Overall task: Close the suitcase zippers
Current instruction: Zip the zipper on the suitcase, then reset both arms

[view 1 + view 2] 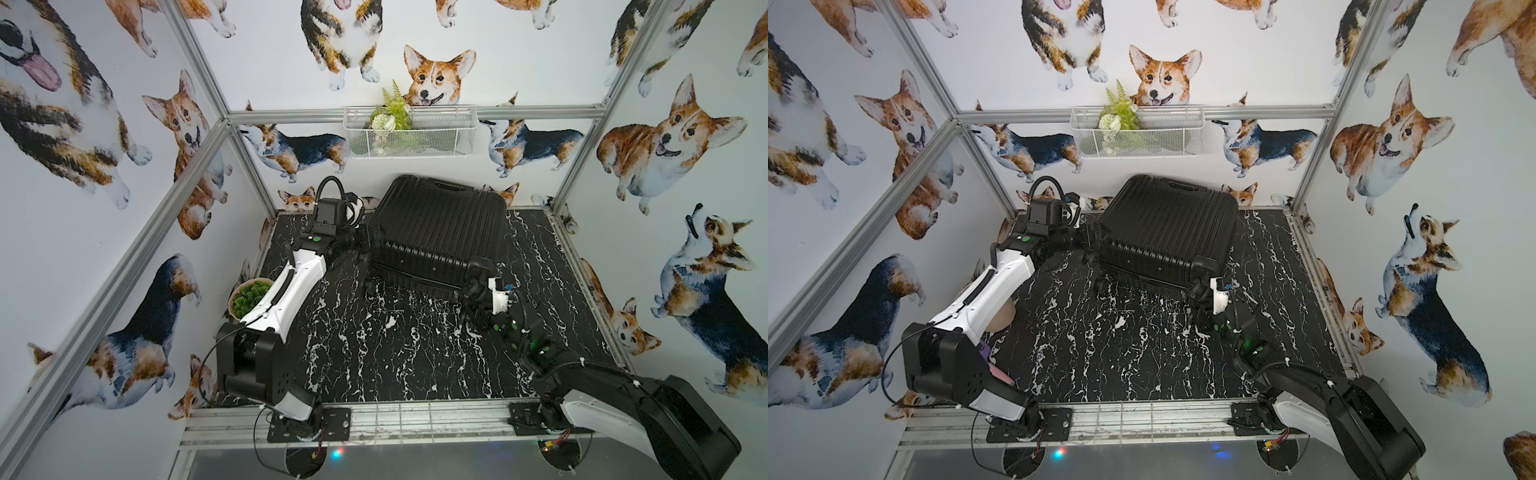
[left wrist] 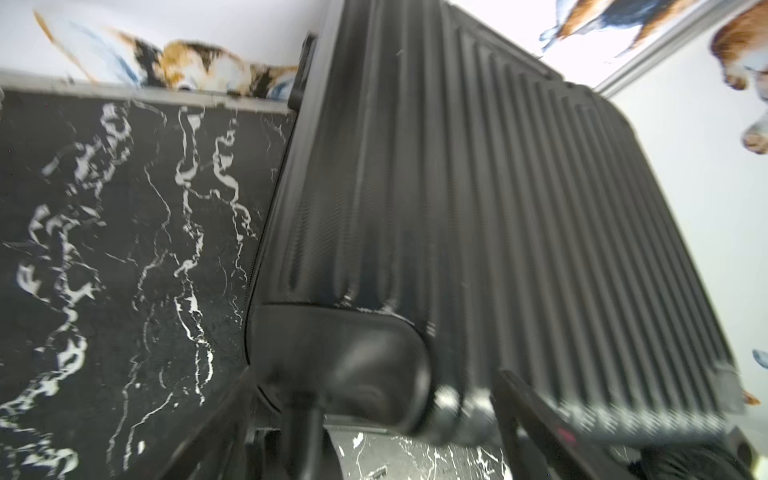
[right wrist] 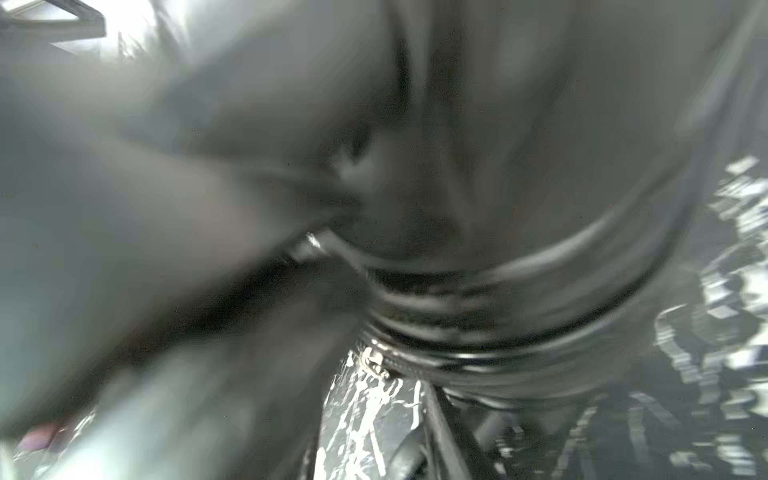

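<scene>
The black ribbed suitcase (image 1: 436,224) (image 1: 1167,224) lies flat and askew at the back of the table, its wheels toward the front. My left gripper (image 1: 360,245) (image 2: 376,382) is at its front left corner. The fingers (image 2: 536,411) stand wide apart around the rounded corner cap, so it is open. My right gripper (image 1: 473,291) (image 3: 378,399) is at the front right corner by a wheel. That view is blurred, but bare table shows between its fingers, so it is open. The zippers (image 3: 519,349) curve round the rim just above it, with a small shiny piece (image 3: 372,359) on the track.
A potted green plant (image 1: 249,299) stands at the left edge beside my left arm. A white wire basket (image 1: 411,131) with a fern hangs on the back wall above the suitcase. The black marbled table (image 1: 374,353) is fenced by metal frame posts and papered walls.
</scene>
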You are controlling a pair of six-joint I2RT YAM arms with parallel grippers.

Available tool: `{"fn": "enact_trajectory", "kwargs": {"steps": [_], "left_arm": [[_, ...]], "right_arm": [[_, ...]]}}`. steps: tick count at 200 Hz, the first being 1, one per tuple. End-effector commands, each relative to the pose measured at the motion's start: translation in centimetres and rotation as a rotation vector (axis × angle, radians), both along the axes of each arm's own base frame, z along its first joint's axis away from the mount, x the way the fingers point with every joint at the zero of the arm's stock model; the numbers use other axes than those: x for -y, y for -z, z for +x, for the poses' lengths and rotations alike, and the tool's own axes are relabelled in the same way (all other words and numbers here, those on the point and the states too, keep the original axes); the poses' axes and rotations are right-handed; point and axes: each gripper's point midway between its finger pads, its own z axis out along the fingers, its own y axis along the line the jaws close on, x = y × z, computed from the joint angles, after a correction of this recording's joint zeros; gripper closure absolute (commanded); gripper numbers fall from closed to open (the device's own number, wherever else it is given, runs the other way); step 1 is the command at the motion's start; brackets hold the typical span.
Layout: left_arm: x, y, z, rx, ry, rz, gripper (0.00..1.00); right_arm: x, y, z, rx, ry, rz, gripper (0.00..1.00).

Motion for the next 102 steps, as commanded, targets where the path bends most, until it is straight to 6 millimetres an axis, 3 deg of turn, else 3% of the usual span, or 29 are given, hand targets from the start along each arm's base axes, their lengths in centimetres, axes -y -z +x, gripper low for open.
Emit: {"fn": "enact_trajectory", "kwargs": {"steps": [1,28,48,102], "left_arm": [[-1.9,-1.9,-1.3,0.057,-0.029,0.095,0.06],[-4.4,-3.5,-3.0,0.142,-0.119,0.162,0.06],[-6.5,-3.5,-4.7,0.193,-0.198,0.203,0.06],[-11.6,0.2,-8.9,0.202,-0.417,0.282,0.06]], "right_arm": [[4.1,1.2,0.3,0.008,0.169,-0.166,0.49],[6.8,0.2,0.3,0.03,0.296,-0.209,0.48],[8.9,-1.3,0.5,0.05,0.407,-0.227,0.47],[11.8,-6.8,1.4,0.199,0.552,-0.381,0.39]]}}
